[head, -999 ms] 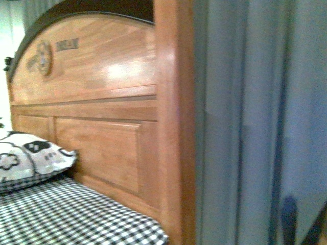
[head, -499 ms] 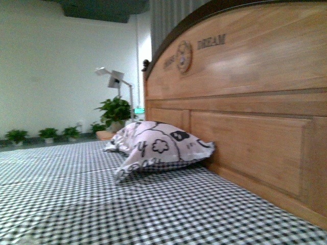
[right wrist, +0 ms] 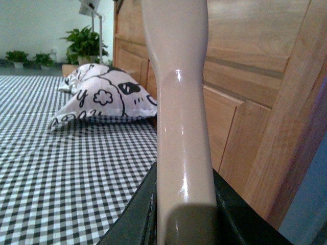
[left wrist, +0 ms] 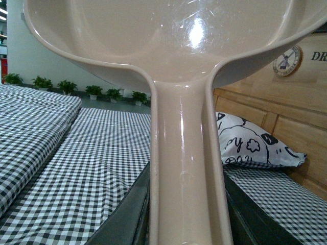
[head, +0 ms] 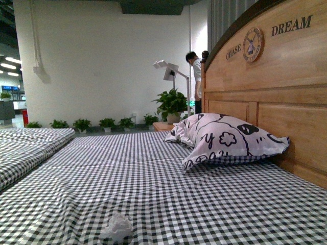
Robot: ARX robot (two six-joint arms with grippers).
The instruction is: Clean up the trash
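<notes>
A wide bed surface [head: 153, 173] covered in black-and-white checked cloth fills the front view, lightly creased, reaching back toward a far wall. A small crumpled white paper ball [head: 116, 227] lies on it at about 6 o'clock, close to the camera, alone on the cloth. Well apart from it, at about 2 o'clock, a white pillow [head: 230, 139] with black cartoon drawings rests on the surface, against the wooden headboard [head: 276, 92] along the right edge.

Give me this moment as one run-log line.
trash: on checked bedsheet, not collected | left gripper: shut on dustpan | right gripper: shut on pale handle
</notes>
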